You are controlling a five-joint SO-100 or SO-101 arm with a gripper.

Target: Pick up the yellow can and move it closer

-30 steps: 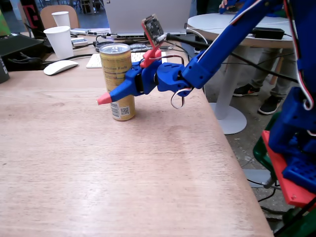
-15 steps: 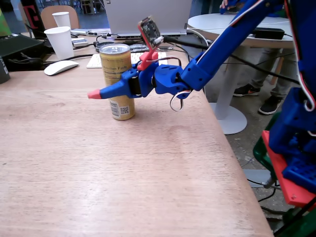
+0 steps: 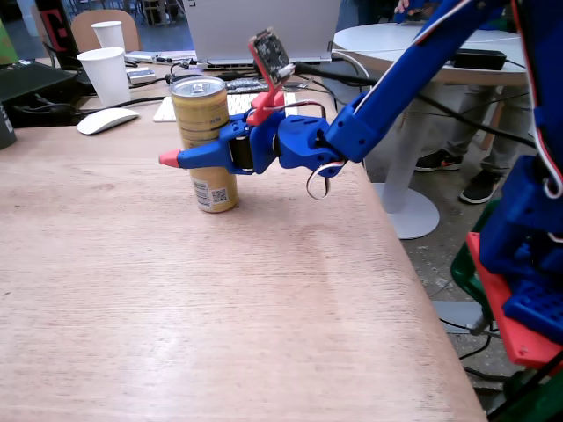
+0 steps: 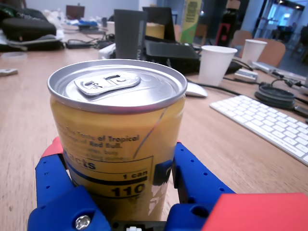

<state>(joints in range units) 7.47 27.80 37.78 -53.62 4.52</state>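
Observation:
The yellow can (image 3: 204, 114) stands on the wooden table (image 3: 176, 308) at the back middle of the fixed view, its top leaning slightly left. My blue gripper (image 3: 180, 151) reaches in from the right and is shut on the can's middle. One red-tipped finger (image 3: 189, 156) crosses the can's front; the other is hidden behind it. In the wrist view the can (image 4: 115, 144) fills the centre, silver pull-tab top up, with my gripper (image 4: 115, 159) holding it and a blue finger (image 4: 53, 178) pressed to each side.
Two white paper cups (image 3: 106, 75) (image 3: 109, 33), a white mouse (image 3: 107, 120), a keyboard (image 3: 167, 107), cables and a laptop (image 3: 264, 31) crowd the table's far edge. The table's right edge (image 3: 400, 264) drops to the floor. The wrist view shows a cup (image 4: 216, 65) and keyboard (image 4: 269, 125) behind the can.
My gripper slid further left around the can and closed on its sides. The can's top shifted a little left and it now leans slightly.

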